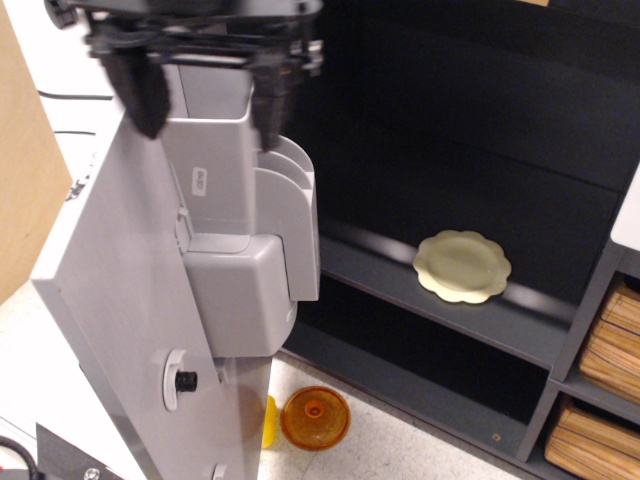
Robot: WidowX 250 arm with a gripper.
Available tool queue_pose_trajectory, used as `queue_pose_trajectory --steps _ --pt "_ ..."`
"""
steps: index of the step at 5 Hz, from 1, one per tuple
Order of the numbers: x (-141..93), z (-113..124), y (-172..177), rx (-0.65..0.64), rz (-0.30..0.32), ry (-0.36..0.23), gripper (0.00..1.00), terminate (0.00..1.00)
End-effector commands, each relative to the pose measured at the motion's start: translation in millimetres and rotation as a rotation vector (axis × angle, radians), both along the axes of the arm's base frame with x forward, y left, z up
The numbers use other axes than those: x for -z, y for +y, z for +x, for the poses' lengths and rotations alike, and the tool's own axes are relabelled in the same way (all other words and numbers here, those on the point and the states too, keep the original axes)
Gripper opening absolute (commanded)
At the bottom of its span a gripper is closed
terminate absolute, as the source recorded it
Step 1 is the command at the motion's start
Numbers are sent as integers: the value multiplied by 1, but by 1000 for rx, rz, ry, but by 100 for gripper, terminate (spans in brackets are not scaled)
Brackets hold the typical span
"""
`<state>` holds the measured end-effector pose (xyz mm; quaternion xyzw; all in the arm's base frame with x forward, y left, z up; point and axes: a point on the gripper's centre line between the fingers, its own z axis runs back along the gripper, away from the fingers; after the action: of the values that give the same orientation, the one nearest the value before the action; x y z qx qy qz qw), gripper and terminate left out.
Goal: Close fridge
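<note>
We see the large silver-grey toy fridge (130,330) standing open, its door swung out toward the camera on the left so that we look at the door's inner face. That inner face carries a moulded grey plastic bin block (245,230) with stepped compartments, and lower down a small black knob (184,380) in a white round seat. The fridge's dark shelved interior (450,180) fills the middle and right of the view.

The black pincer (205,95) sits at the top left, partly cut off by the frame edge and motion-blurred. Its two dark fingers (140,90) point down and stand spread apart, holding nothing. One finger hangs over the door's inner panel, the other just above the top of the bin block; we can't tell whether either touches the door, the blur is too strong.

On the middle shelf lies a pale yellow-green scalloped plate (462,265), flat, well apart from the pincer. On the speckled floor below the door lies an orange translucent round lid (315,418), with a small yellow piece (270,422) just beside it, partly hidden by the door edge. At far right, brown woven baskets (605,390) sit in a grey shelving unit (585,330).
</note>
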<state>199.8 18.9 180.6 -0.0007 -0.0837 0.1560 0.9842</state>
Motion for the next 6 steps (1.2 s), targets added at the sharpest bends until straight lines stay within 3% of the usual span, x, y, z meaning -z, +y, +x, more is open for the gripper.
queue_pose_trajectory --steps 1,2,4,6 --pt "-11 0 28 -33 -1 -24 100 0" --pt "0 -3 32 -42 40 -2 100 0" --pt "25 -4 16 -24 15 62 100 0" --pt "25 19 -23 -49 -43 13 100 0"
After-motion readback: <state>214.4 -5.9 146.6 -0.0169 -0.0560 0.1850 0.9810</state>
